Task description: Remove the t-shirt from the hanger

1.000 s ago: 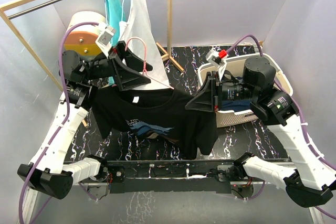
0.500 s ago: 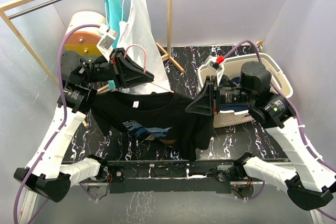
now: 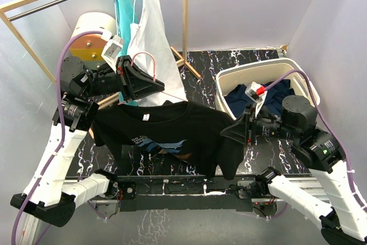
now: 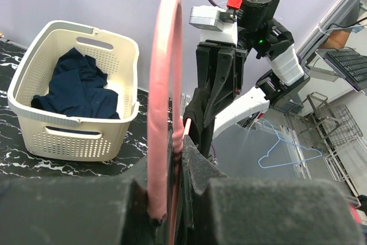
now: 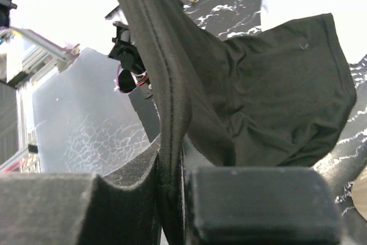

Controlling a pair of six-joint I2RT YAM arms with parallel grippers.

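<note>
With left gripper [image 3: 160, 83], clamped the pink hanger [image 4: 166, 84] hook; with right gripper [image 3: 224, 131], pinched the black t-shirt [image 3: 172, 130] sleeve edge. Hung stretched between both above the marbled table [image 3: 200, 67], near a white laundry basket [image 4: 74, 133] of dark-blue clothes [image 4: 80, 90].

1. Top view: bright, even, diffuse light from above. The pale grey enclosure walls [image 3: 258, 4] show no glare, and shadows on the black marble-pattern tabletop [image 3: 229, 61] are only faint and soft.
2. The black cotton t-shirt [image 3: 172, 127] reads almost flat black, with fold detail crushed.
3. Left wrist view: the left gripper [image 4: 175, 199] foam at the bottom is out of focus. The pink plastic hanger [image 4: 165, 84] is slightly soft and the white perforated plastic basket [image 4: 74, 136] is sharp.
4. Right wrist view: the upper corners are blown out white. The right gripper [image 5: 172, 199] foam is blurred and dim, and the near t-shirt seam is soft.
</note>
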